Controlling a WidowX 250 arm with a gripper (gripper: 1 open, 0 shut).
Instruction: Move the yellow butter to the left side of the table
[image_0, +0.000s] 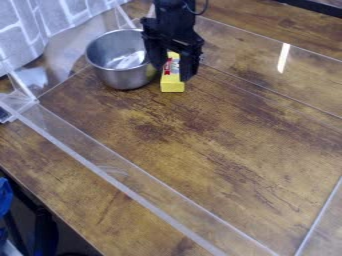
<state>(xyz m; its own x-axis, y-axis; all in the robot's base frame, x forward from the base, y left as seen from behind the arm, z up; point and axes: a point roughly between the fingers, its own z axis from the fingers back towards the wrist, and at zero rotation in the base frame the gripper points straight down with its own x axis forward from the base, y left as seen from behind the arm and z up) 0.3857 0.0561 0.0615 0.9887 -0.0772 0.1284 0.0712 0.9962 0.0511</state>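
A black robot gripper (174, 66) points straight down over the yellow butter (171, 78), a small bright box with a red-and-white label, as the approach step of the job appears to be under way. The fingers (191, 62) stand spread wide, one on each side of the box's upper end, and nothing is pinched between them; whether either pad touches the carton cannot be told from this angle. The butter lies flat on the dark wood-grain worktop (227, 140), its lower end poking out just below the fingers toward the camera. Just beside the fingers, on the side away from the open worktop, sits a steel bowl (122, 60), close to the box but seemingly not touching it. A clear acrylic strip (120, 172) runs diagonally across the boards, well apart from the fingers. By this view the butter has not been grasped or lifted, so the task looks barely begun. The next move would call for settling the fingers fully around the box, pressing them together on its long sides, then lifting clear of the bowl's rim before carrying the box across to the left side of the worktop.
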